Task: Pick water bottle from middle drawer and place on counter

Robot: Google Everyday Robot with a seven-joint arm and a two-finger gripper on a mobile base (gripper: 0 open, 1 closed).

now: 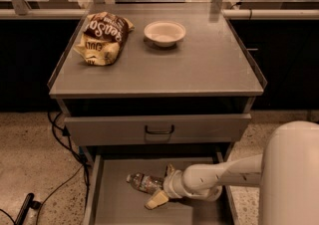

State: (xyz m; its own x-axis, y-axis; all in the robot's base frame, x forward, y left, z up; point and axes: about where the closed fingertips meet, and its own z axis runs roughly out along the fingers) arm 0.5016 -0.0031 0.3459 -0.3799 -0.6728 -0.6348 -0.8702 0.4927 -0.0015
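The water bottle (pixel 141 181) lies on its side on the floor of the open middle drawer (pixel 117 206), cap to the left. My gripper (pixel 159 186) reaches in from the right on its white arm. Its two tan fingers (pixel 155 200) are spread, one beyond and one in front of the bottle's right end, and I see no squeeze on it. The bottle rests on the drawer floor. The grey counter (pixel 204 69) is the cabinet top above.
A crumpled chip bag (pixel 102 37) and a white bowl (pixel 164 32) sit on the back of the counter. The shut upper drawer front with a dark handle (pixel 159 130) overhangs the open drawer. Cables (pixel 62 134) lie on the floor at left.
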